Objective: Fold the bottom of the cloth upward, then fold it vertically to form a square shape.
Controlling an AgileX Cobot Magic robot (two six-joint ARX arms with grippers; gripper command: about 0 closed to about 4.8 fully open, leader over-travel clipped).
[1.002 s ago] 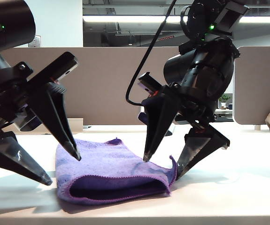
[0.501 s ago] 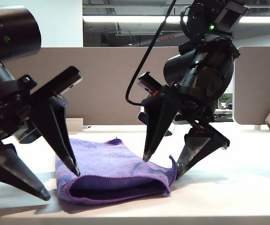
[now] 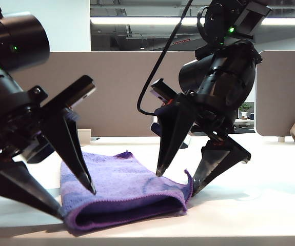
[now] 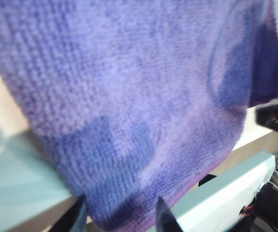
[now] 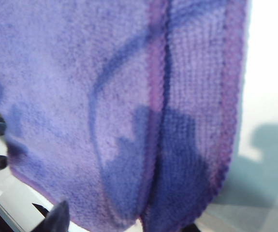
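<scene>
We see the cloth (image 3: pixel 124 184) already folded once, lying low in the centre on the worktop (image 3: pixel 260 205). Our left gripper (image 3: pixel 78 202) straddles its left end with open fingers; the right gripper (image 3: pixel 177 183) waits open at the right end. Next, we judge, the left must pinch its end for the vertical fold.

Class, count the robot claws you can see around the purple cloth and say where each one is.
2. The left claw straddles the left end of the cloth, on the table; the right claw stands open over its right end.
</scene>
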